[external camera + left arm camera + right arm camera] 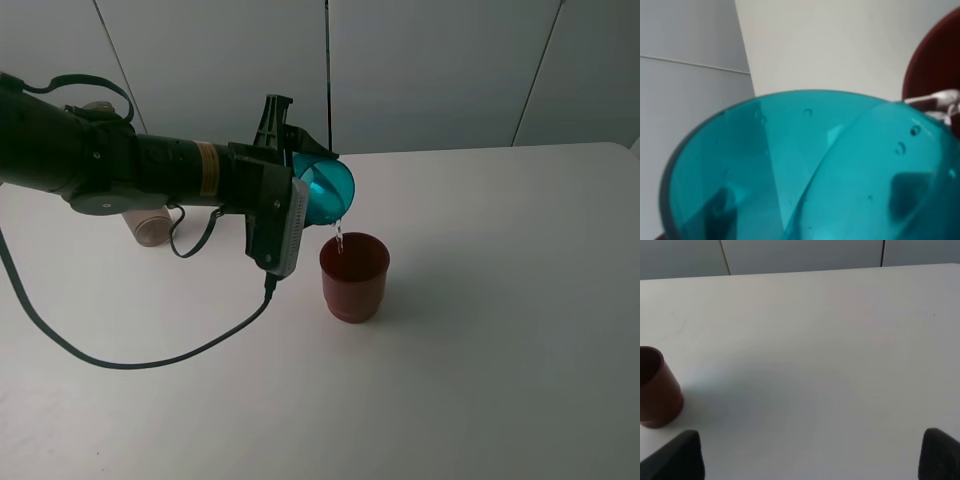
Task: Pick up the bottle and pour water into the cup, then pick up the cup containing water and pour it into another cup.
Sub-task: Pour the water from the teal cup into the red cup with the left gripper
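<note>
Left gripper (300,185) pinches tilted teal cup (326,188) over red cup (354,276); right fingers (677,456) spread.

Looks like a lab or robot test cell, not a home or kitchen. Plain white desk (500,330) with a bare matte top. Behind it, grey-white wall panels (430,70) with thin dark seams, no decoration, no windows. Black robot arm (120,165) reaching over the desk, loose black cable (130,362) trailing across the top. Only simple plastic props out: teal cup (328,190), dark red cup (354,277), a bottle (150,225) standing at the back edge behind the arm. Flat, even indoor lighting, soft shadows.
</note>
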